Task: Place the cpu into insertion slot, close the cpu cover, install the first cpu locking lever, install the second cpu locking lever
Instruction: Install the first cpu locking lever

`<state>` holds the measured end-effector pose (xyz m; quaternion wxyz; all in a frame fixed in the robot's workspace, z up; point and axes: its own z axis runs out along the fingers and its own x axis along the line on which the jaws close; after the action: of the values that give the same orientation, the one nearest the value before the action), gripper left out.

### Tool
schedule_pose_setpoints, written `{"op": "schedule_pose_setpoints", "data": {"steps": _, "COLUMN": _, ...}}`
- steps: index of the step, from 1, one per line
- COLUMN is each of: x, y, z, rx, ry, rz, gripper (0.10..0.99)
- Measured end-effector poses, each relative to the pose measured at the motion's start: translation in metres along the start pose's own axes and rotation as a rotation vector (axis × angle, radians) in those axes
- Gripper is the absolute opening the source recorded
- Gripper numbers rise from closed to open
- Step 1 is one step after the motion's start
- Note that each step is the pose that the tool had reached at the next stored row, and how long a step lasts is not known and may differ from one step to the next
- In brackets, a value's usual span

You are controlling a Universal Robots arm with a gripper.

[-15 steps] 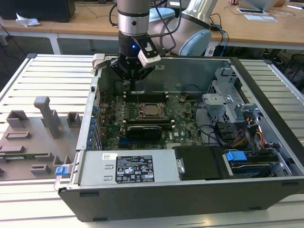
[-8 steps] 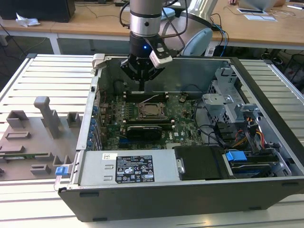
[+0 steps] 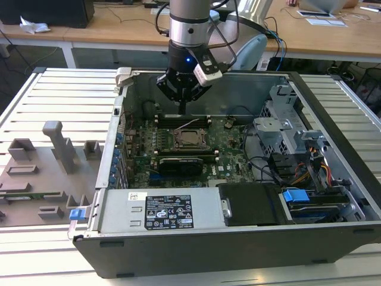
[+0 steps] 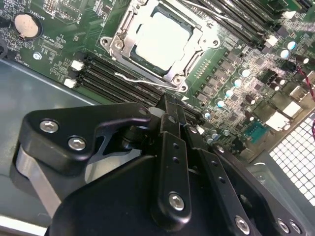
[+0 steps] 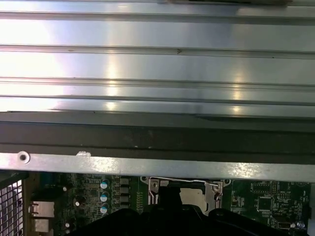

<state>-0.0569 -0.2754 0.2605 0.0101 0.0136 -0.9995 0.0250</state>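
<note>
CPU seated and cover down; the gripper hangs above the socket's edge.

Nearest in the second wrist view, the gripper (image 4: 170, 105) carries nothing, its jaws pressed together above the black memory slots (image 4: 118, 78). Just beyond, the cpu (image 4: 162, 42) lies in the insertion slot (image 4: 129, 51) with the cpu cover (image 4: 194, 56) flat around it. One thin wire lever (image 4: 140, 78) runs along the socket's near side; whether it is latched I cannot tell, so the levers look like what remains. Farther out, the open computer case (image 3: 196, 250) holds the green motherboard (image 3: 140, 146).

Exterior view: high, distant, faces open case. Both wrist views close, share insertion slot (image 4: 160, 42) (image 5: 184, 191).
</note>
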Motion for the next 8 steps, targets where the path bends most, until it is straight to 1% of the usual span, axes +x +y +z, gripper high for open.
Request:
{"op": "schedule_pose_setpoints", "data": {"steps": 1, "x": 0.0002, "y": -0.0005, "z": 0.0008, "rx": 0.0, "ry": 0.0, "rz": 0.0, "gripper": 0.106}}
{"op": "schedule_pose_setpoints", "data": {"steps": 2, "x": 0.0006, "y": -0.0023, "z": 0.0043, "rx": -0.001, "ry": 0.0003, "rz": 0.007, "gripper": 0.106}}
{"op": "schedule_pose_setpoints", "data": {"steps": 4, "x": 0.0009, "y": -0.0054, "z": 0.0082, "rx": -0.017, "ry": 0.0001, "rz": 0.01, "gripper": 0.106}}
{"op": "schedule_pose_setpoints", "data": {"steps": 6, "x": 0.001, "y": -0.007, "z": 0.0102, "rx": -0.023, "ry": -0.0001, "rz": 0.01, "gripper": 0.106}}
{"op": "schedule_pose_setpoints", "data": {"steps": 7, "x": 0.001, "y": -0.0073, "z": 0.0107, "rx": -0.031, "ry": -0.0002, "rz": 0.01, "gripper": 0.106}}
{"op": "schedule_pose_setpoints", "data": {"steps": 8, "x": 0.0011, "y": -0.0074, "z": 0.0111, "rx": -0.037, "ry": -0.0003, "rz": 0.01, "gripper": 0.106}}
